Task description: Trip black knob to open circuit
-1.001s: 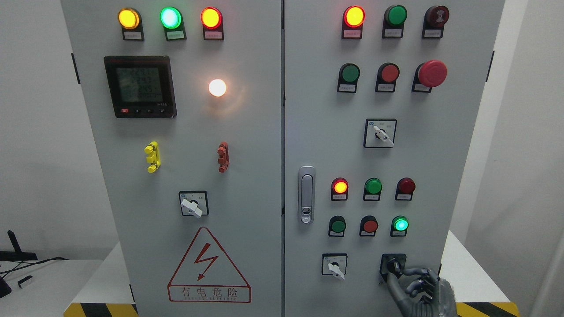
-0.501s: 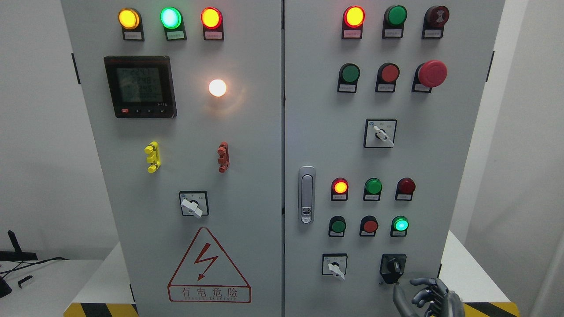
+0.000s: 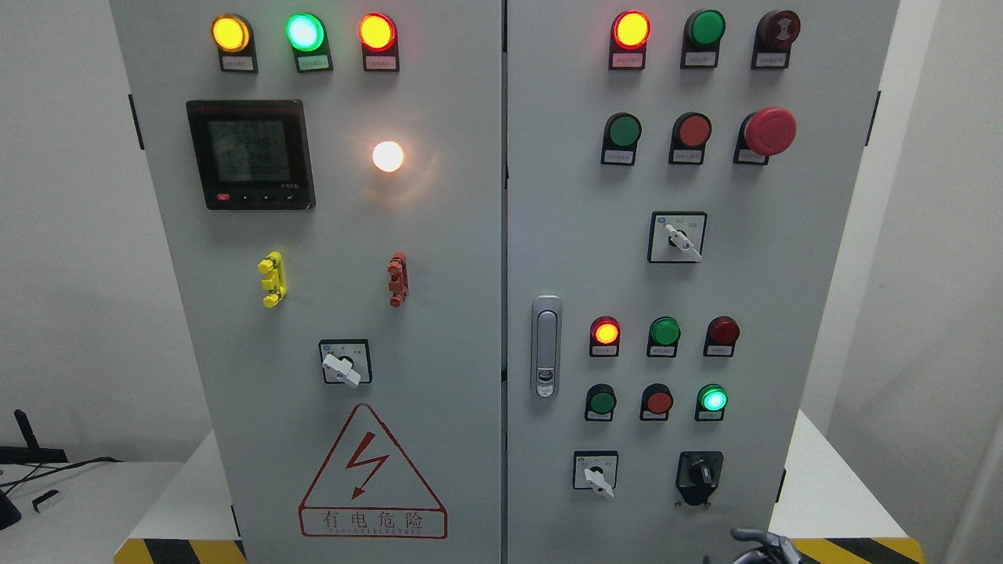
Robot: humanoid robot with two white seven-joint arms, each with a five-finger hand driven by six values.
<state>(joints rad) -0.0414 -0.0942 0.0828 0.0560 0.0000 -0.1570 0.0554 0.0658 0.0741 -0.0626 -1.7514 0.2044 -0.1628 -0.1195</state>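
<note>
- At the bottom edge of the frame, right of the middle, only the tops of the right hand's (image 3: 756, 544) dark fingers (image 3: 748, 535) show; they look curled and hold nothing, and the rest of the hand is cut off by the frame edge.
- The fingers sit below the black knob (image 3: 700, 476) and apart from it, not touching.
- The black knob is on the right door of the grey cabinet (image 3: 783, 274), in the lower right of the panel, on a black base with its grip standing roughly upright.
- To its left in the same row is a white selector switch (image 3: 596, 474) on a square plate, its lever pointing down to the right.
- Just above the knob a green lamp (image 3: 712, 399) is lit; to its left are a red button (image 3: 659, 402) and a green button (image 3: 601, 402).
- One row higher, a red lamp (image 3: 604, 332) glows at the left of three.
- A metal door handle (image 3: 545, 345) stands at the left edge of the right door.
- On the left door, lower middle of the frame, is a red triangular warning sign (image 3: 371, 474).
- The cabinet stands on a white table (image 3: 831, 486) with yellow and black striping on its front edge.
</note>
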